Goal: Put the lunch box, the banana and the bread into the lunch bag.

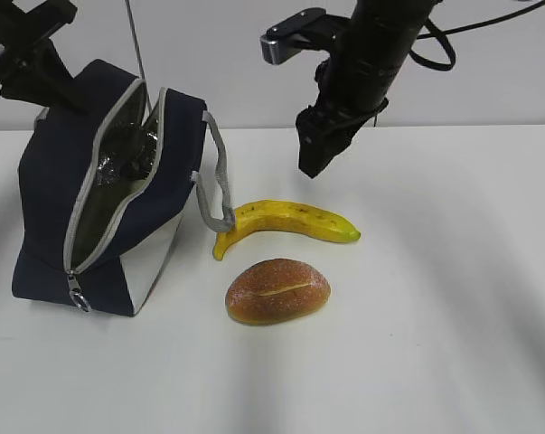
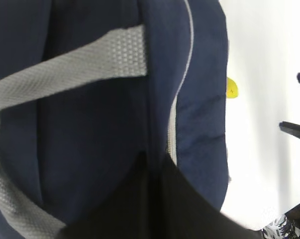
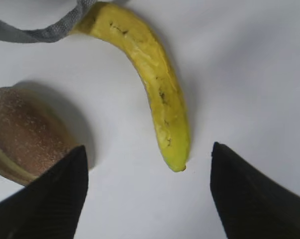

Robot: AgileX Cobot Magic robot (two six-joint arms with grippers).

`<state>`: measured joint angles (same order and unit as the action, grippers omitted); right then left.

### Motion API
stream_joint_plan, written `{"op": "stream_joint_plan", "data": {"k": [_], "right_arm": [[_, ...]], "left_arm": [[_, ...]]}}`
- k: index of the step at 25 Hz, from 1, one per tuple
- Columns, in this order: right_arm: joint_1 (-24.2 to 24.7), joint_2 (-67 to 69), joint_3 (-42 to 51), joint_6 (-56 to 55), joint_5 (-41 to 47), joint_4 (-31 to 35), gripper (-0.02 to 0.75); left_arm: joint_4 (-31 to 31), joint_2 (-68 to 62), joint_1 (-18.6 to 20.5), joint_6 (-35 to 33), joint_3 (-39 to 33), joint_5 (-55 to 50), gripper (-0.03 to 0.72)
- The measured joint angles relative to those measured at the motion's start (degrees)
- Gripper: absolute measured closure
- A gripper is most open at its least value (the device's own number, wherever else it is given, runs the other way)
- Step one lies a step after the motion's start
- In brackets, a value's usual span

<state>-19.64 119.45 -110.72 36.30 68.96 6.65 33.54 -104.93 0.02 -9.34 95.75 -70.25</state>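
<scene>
The navy lunch bag (image 1: 100,208) stands at the left with its zipper open, showing silver lining. My left gripper (image 1: 44,83) is at the bag's upper back edge. In the left wrist view its dark fingers (image 2: 140,199) are closed together on the bag's fabric (image 2: 90,124). The banana (image 1: 286,221) lies right of the bag, and the bread (image 1: 277,291) lies in front of it. My right gripper (image 1: 313,154) hangs open and empty above the banana's right part. The banana's greenish tip (image 3: 175,154) lies between its fingers (image 3: 55,199). The lunch box is not visible.
A grey strap handle (image 1: 220,181) hangs off the bag's right side and its loop touches the banana's stem end (image 3: 95,20). The bread (image 3: 25,134) sits near my right gripper's left finger. The white table (image 1: 453,316) extends right and forward.
</scene>
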Motion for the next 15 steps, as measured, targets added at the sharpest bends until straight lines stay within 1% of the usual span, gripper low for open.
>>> {"op": "stream_joint_plan", "data": {"k": [3,8,11,15], "right_arm": [[0.0,2.3,0.0,7.8,-1.2,1.6,0.173],[-0.1,5.7,0.1,19.3,-6.7,4.3,0.173],[-0.1,7.3,0.1,22.1,-9.8,4.4,0.173],[-0.1,9.0,0.1,24.8,-11.0,4.6,0.173]], "left_arm": [[0.0,0.0,0.0,-1.1,0.0,0.0,0.691],[-0.3,0.0,0.0,-2.5,0.0,0.0,0.691],[-1.0,0.0,0.0,-2.6,0.0,0.0,0.691],[-1.4,0.0,0.0,-2.6,0.0,0.0,0.691]]}}
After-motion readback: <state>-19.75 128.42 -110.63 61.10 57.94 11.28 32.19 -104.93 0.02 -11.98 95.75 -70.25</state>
